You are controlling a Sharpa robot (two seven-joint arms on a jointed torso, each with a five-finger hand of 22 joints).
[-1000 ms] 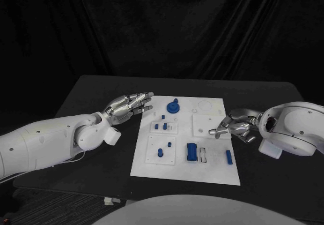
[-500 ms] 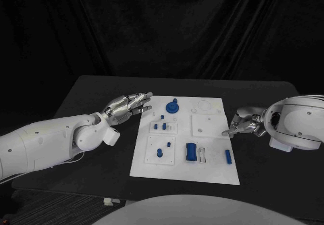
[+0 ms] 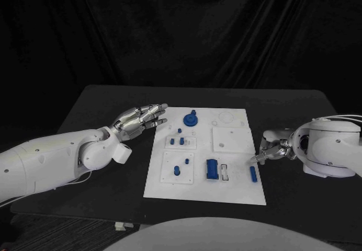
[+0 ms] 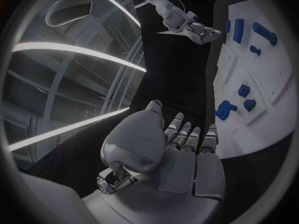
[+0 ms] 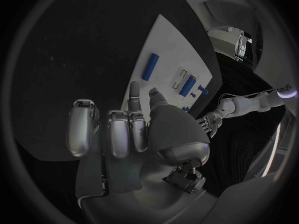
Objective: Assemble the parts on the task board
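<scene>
The right hand (image 3: 273, 151) hovers empty, fingers loosely curled, just right of the white board (image 3: 234, 194) and near the loose blue bar (image 3: 253, 174). The left hand (image 3: 139, 121) waits spread at the board's far left. A clumsy approach could knock the bar off the edge.

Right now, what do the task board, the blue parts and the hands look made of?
Task board: white, matte, flat, probably plastic, with raised square plates. Blue parts, such as the bar: uniform matte blue, likely plastic, perhaps printed. Left hand and right hand: silver with soft highlights, metal or metallic-coated; cannot tell which.
</scene>
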